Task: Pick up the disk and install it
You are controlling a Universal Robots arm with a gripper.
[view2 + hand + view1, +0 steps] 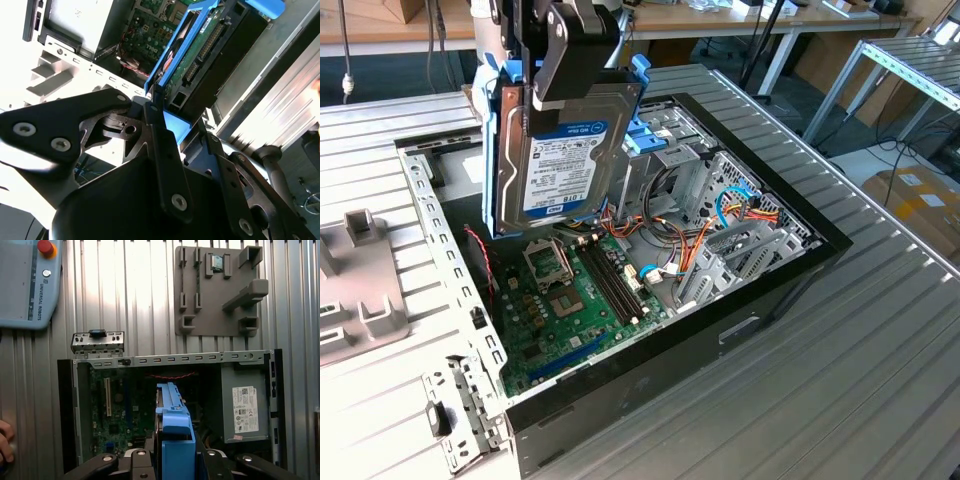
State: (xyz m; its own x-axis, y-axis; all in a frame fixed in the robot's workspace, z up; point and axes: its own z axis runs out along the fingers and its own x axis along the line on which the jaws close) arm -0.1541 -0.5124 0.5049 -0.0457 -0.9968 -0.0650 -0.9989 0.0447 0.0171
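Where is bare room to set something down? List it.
Free: ribbed metal table at the exterior view's right of the black computer case. Crowded: its inside, green motherboard, orange cables, the hand holding a silver-grey labelled disk above.

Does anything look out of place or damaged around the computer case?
Nothing looks damaged. The disk hangs on edge in the gripper above the open computer case, and a small metal bracket lies on the table beside it.
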